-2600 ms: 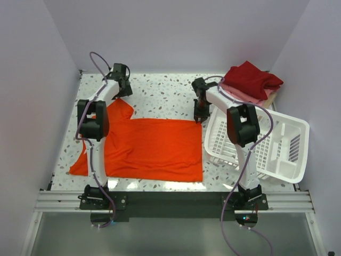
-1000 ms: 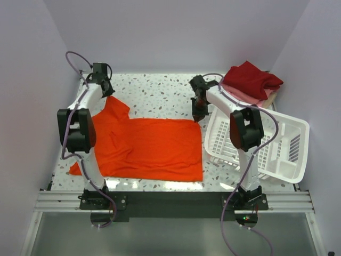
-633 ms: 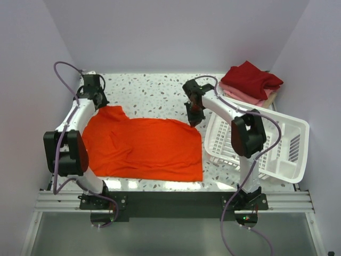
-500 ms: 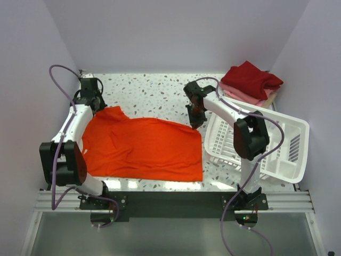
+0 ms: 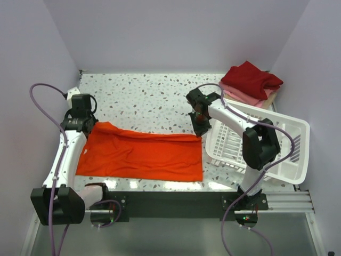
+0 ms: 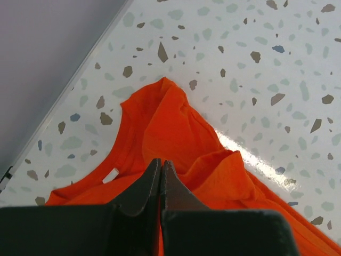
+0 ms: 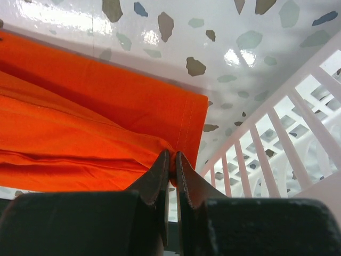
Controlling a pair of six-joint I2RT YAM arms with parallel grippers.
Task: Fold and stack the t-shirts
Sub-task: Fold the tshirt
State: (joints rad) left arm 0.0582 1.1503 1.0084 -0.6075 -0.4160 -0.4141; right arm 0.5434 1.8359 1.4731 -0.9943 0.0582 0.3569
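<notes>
The bright orange-red t-shirt (image 5: 144,154) lies across the near part of the table, with its far edge lifted and drawn toward the front. My left gripper (image 5: 87,126) is shut on the shirt's far left part near the collar (image 6: 160,122); its jaws (image 6: 161,161) are pressed together over the cloth. My right gripper (image 5: 200,129) is shut on the far right hem corner, and orange cloth (image 7: 80,133) shows pinched between its fingertips (image 7: 171,154). Folded dark red (image 5: 251,79), pink (image 5: 242,95) and beige (image 5: 272,97) t-shirts are stacked at the back right corner.
A white lattice basket (image 5: 290,154) lies tilted on the right, its rim right beside my right gripper; its bars (image 7: 277,128) fill the right of the right wrist view. The left wall stands close to my left arm. Speckled tabletop (image 5: 154,98) stretches behind the shirt.
Both grippers have moved toward the near edge with the shirt's far edge in them. The shirt looks narrower front to back. The left arm swung out to the left.
</notes>
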